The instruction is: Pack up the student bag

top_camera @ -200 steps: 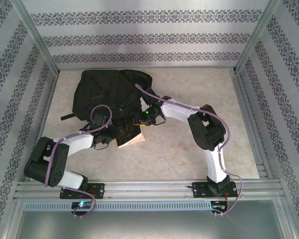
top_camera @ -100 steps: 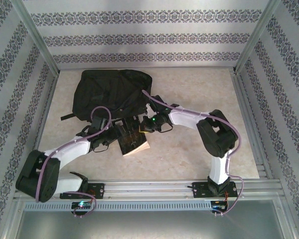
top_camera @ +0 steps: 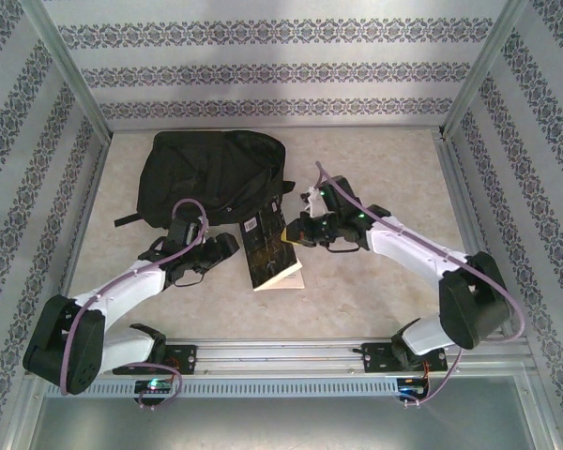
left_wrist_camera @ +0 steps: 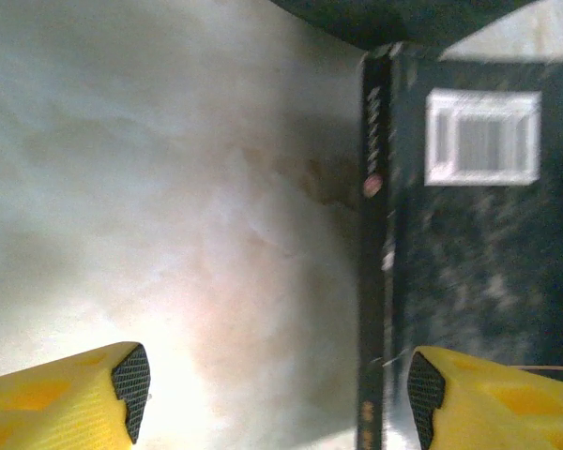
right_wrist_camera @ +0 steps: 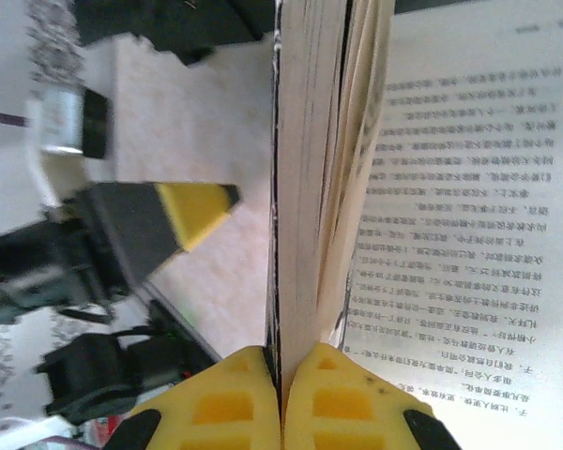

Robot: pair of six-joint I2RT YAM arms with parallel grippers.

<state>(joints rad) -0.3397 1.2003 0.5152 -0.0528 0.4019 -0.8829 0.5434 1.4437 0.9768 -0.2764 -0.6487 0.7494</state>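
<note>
The student bag [top_camera: 211,172], a large black backpack, lies flat at the table's back left; its edge [left_wrist_camera: 394,14] shows at the top of the left wrist view. In front of it lies a dark-covered book [top_camera: 266,246] with a white barcode label [left_wrist_camera: 483,136]. My right gripper [top_camera: 293,234] is shut on the book's right edge, pinching the cover and a few pages [right_wrist_camera: 305,141], while a printed page [right_wrist_camera: 469,187] falls open. My left gripper [top_camera: 225,247] is open at the book's spine [left_wrist_camera: 373,234], holding nothing.
Patterned walls with metal posts enclose the beige table [top_camera: 375,281]. A bag strap [top_camera: 125,221] sticks out to the left. The aluminium rail [top_camera: 291,352] carrying both arm bases runs along the near edge. Bare tabletop lies to the right and front.
The book has slid right and away from the bag's opening, pulled by my right gripper as that arm swung outward. My left gripper has drawn back to the book's left side.
</note>
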